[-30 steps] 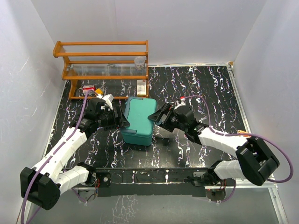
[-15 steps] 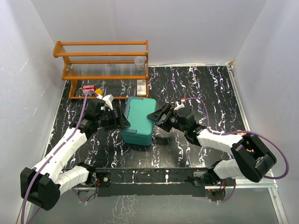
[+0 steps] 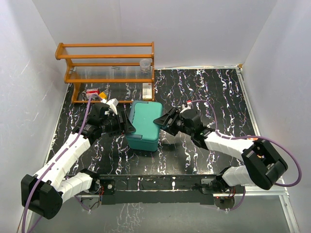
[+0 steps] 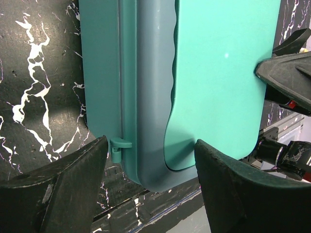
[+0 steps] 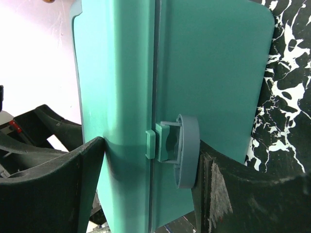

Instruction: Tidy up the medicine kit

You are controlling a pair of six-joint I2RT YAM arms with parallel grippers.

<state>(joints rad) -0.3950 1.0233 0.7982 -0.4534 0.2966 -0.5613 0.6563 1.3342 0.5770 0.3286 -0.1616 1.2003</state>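
The closed medicine kit [image 3: 145, 125] sits mid-tabletop [image 3: 209, 97] between the arms. The left pincer [image 3: 129, 124] pinches its left side. The right pincer [image 3: 159, 122] pinches its right side across the latch [image 5: 182, 150].

Wooden rack [image 3: 107, 54] holding clear cup [image 3: 145, 64], red box [image 3: 92, 92], black marbled table [image 3: 209, 92]

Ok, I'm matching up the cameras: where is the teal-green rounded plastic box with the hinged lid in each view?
Top external: teal-green rounded plastic box at centre.
Left wrist: box fills the upper middle.
Right wrist: box fills the centre.
Shared landmark: black white-veined tabletop.
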